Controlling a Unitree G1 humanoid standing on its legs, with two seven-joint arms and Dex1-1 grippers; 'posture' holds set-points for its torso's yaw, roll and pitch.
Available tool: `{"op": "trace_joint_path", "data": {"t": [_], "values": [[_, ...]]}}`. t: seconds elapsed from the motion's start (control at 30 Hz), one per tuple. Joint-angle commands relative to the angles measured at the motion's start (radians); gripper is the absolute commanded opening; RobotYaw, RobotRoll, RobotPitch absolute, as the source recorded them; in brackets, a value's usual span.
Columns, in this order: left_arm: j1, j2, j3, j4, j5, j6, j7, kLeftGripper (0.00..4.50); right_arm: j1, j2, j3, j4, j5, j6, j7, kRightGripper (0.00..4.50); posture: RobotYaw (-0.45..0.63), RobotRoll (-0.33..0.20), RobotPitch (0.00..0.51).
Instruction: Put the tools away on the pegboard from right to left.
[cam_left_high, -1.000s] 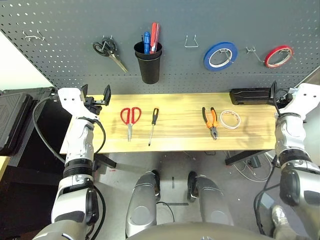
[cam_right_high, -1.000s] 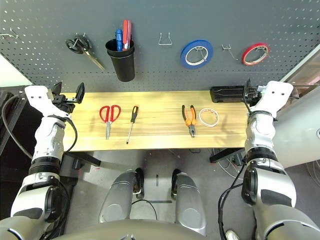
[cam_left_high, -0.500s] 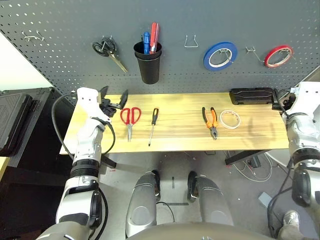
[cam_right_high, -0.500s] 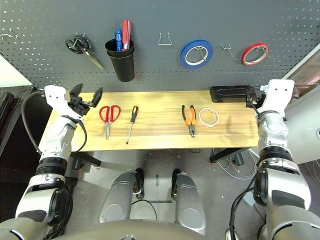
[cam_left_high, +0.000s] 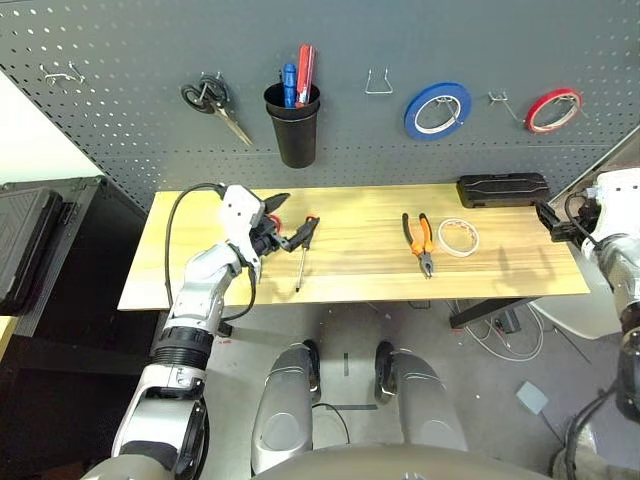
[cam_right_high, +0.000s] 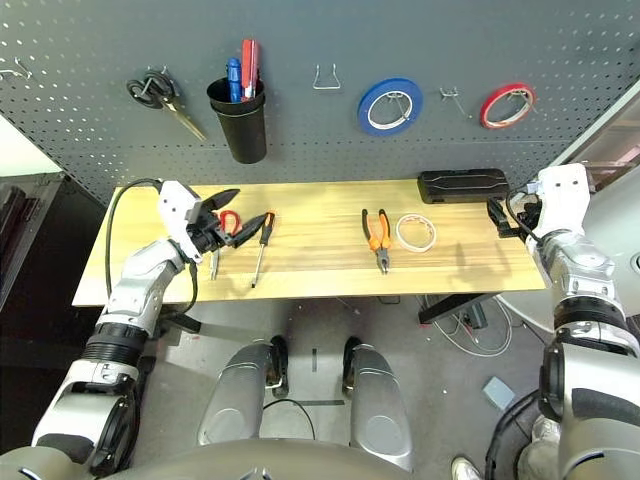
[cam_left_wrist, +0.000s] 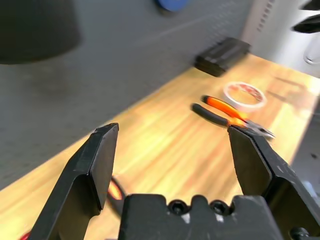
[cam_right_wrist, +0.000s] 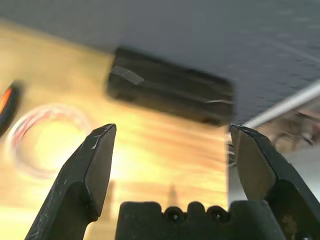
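Left eye view: four tools lie on the pale wooden desk (cam_left_high: 350, 270) below the dark grey perforated pegboard (cam_left_high: 120, 110): one white tape roll (cam_left_high: 459, 238) rightmost, one pair of orange-and-black-handled pliers (cam_left_high: 421, 240) just beside it, one slim screwdriver with black-orange handle (cam_left_high: 304, 250), and one pair of red-handled scissors (cam_right_high: 226, 226) partly hidden behind the left gripper (cam_left_high: 286, 222), whose fingers stand wide, holding nothing. The right gripper (cam_right_wrist: 172, 165) sits off the desk's right end, fingers wide, empty.

Silver forearms, white wrists, black cables, black two-finger tools.
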Motion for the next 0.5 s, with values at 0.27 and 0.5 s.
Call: {"op": "trace_joint_path", "data": {"t": [0.27,0.5], "values": [[0.000,0.029,-0.113,-0.032,0.097,-0.004,-0.070,4.46,-0.128,-0.055,0.180,0.118,-0.163,-0.022,0.221,4.50,0.12,0.000,0.233],[0.012,0.046,-0.122,-0.063,0.108,0.013,-0.077,4.46,-0.203,-0.043,0.241,0.197,-0.227,-0.011,0.280,4.50,0.13,0.000,0.274]]}}
